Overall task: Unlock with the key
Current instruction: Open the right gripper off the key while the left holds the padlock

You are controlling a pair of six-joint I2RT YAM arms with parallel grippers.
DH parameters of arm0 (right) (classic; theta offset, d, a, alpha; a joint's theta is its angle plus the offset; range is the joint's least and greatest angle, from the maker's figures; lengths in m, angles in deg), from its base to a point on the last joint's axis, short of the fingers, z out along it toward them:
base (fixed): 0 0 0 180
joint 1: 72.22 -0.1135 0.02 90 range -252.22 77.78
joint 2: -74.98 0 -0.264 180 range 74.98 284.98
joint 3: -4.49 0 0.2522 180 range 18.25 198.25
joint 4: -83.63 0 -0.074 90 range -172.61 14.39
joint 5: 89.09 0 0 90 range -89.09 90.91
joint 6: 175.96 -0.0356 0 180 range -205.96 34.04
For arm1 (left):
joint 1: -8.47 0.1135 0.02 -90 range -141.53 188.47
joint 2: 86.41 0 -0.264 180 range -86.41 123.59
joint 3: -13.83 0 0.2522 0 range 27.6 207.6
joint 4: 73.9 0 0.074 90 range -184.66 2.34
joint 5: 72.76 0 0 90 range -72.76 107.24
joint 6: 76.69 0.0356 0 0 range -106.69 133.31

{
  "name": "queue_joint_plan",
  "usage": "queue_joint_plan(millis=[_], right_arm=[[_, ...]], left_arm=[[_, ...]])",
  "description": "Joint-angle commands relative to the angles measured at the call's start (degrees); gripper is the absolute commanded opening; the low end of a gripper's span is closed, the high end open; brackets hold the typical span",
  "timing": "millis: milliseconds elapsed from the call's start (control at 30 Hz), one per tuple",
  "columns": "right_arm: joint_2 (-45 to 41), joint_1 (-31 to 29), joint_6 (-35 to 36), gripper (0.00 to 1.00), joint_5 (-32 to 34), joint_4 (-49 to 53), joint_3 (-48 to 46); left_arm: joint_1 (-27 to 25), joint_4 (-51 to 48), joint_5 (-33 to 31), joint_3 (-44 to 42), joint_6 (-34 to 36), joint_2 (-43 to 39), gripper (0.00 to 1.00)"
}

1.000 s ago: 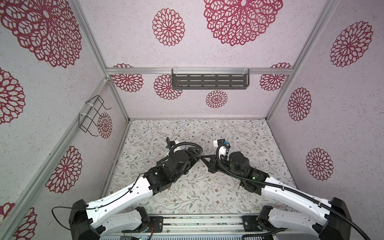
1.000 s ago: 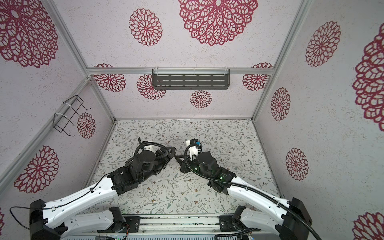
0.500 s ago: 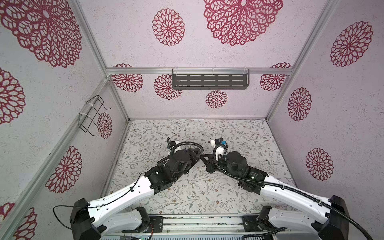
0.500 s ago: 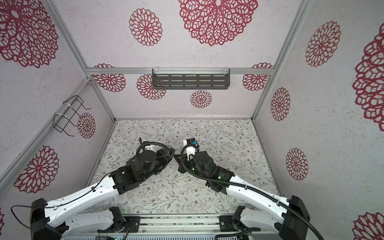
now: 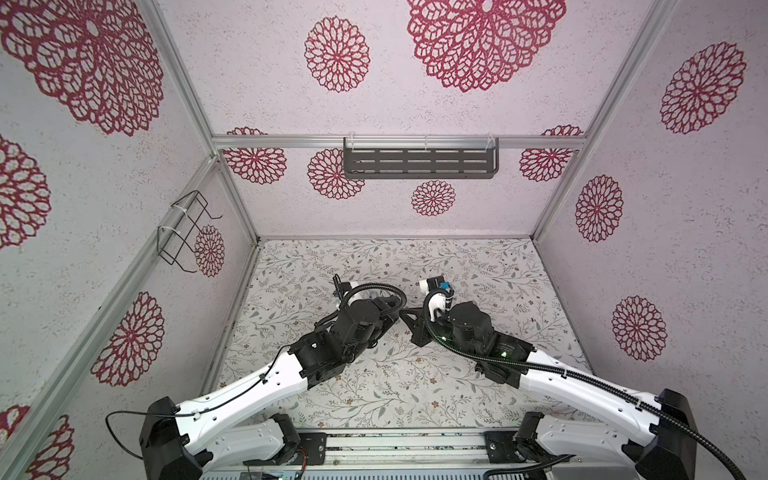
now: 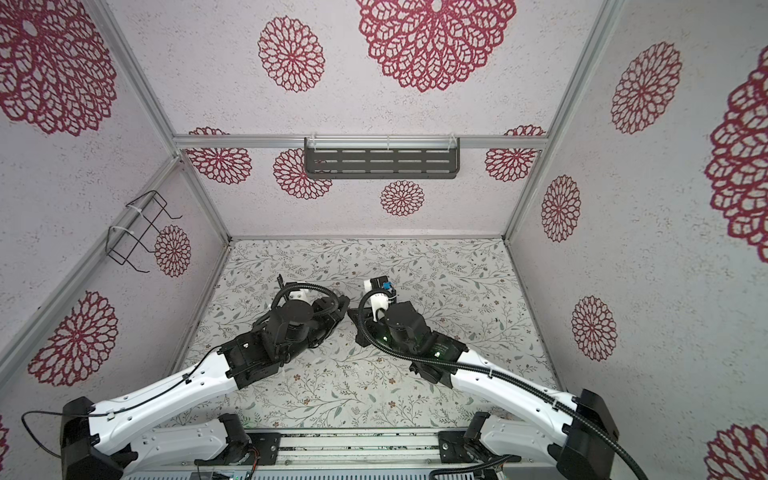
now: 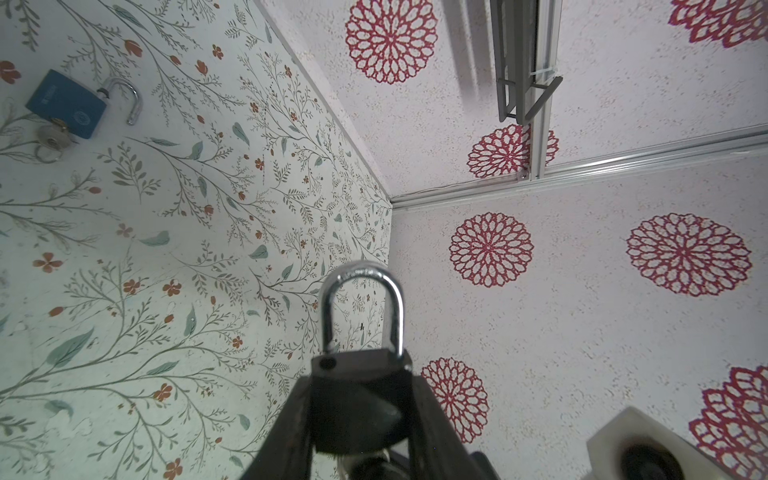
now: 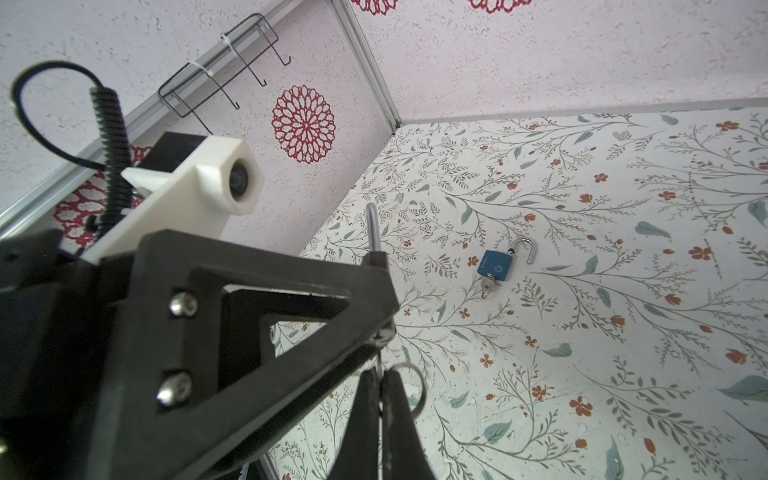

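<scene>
Left gripper (image 7: 359, 388) clamps the black steel-shackled padlock (image 7: 357, 415); right gripper (image 8: 380, 376), fully closed, pinches its silver key (image 8: 379, 357); shackle looks sprung already.

Floral tabletop (image 8: 582, 332): open blue padlock (image 8: 494, 264) w/ key (image 8: 487, 286).

Black padlock (image 7: 357, 399): steel shackle, one leg seated, other just above its hole; clamped in left gripper (image 7: 359, 388) over mid-table | Key (image 8: 379, 355): silver, ringed, pinched in right gripper (image 8: 380, 376), at padlock's underside, its 3 o'clock seen from above | Blue padlock (image 8: 494, 264): flat on table (image 8: 582, 332), shackle swung open, own key inserted.
</scene>
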Motion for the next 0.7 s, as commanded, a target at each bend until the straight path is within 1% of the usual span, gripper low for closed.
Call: queue_joint_plan(millis=[0, 67, 133, 233, 267, 333, 433, 467, 567, 667], right_arm=[[-0.6, -0.6, 2.2, 0.06, 0.2, -0.8, 2.8], [-1.0, -0.6, 2.4, 0.15, 0.7, 0.4, 3.1], [-1.9, -0.6, 2.6, 0.26, 0.9, 1.6, 3.7], [-3.8, -0.6, 2.6, 0.30, 1.7, 4.0, 4.6], [-4.5, -0.5, 2.5, 0.33, 1.8, 4.7, 5.0], [-5.3, -0.4, 2.5, 0.40, 2.0, 7.9, 6.6], [-4.7, 0.4, 1.6, 0.49, 2.1, 15.9, 11.2], [-4.0, 1.1, 1.0, 0.51, 1.5, 18.6, 13.0], [-0.9, 3.3, 0.5, 0.60, -3.2, 25.2, 17.7], [2.3, 4.1, 1.6, 0.66, -4.7, 30.3, 22.0]], left_arm=[[0.7, 2.8, 0.5, -0.9, 1.9, -1.1, 0.15], [1.1, 2.3, 0.9, -0.7, 3.2, -1.5, 0.14], [1.2, 0.6, 0.3, -0.4, 4.8, -2.3, 0.12], [1.8, 0.2, 0.9, -1.0, 8.4, -3.5, 0.09], [2.1, -0.5, 1.2, -1.2, 10.3, -4.0, 0.08], [2.6, -1.2, 1.8, -2.1, 15.4, -5.2, 0.07], [2.8, -1.2, 0.4, -4.9, 24.3, -7.9, 0.05], [3.0, -0.2, 0.2, -6.4, 28.2, -8.9, 0.04], [3.1, 2.5, 0.6, -9.5, 39.6, -10.9, 0.00], [3.1, 5.5, 2.3, -12.3, 47.5, -12.0, 0.00]])
